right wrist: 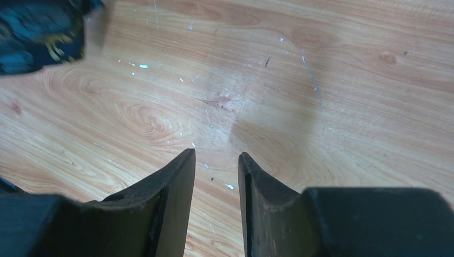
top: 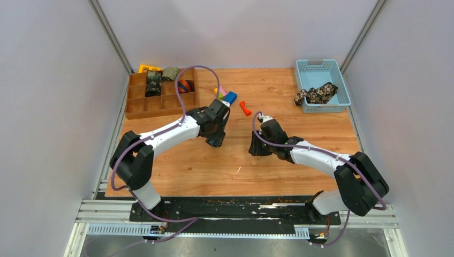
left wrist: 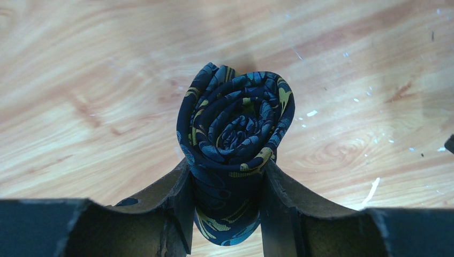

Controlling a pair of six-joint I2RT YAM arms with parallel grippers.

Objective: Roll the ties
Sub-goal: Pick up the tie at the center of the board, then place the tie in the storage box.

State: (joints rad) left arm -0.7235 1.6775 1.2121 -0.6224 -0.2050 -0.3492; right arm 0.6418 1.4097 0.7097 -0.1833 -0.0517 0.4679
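Fingers of the left gripper are seen nearest, clamped on the rolled navy paisley tie, its coil shown end-on over the wooden table.

Right wrist: right gripper is seen with jaws apart, nothing between them. The navy coil is glimpsed top-left.

Top view: both grippers are placed mid-table, apart from each other. Rolled ties are seated in the back compartments of the divider tray. The black-tan floral tie is draped over the blue basket rim. Coloured blocks are scattered between tray and basket.
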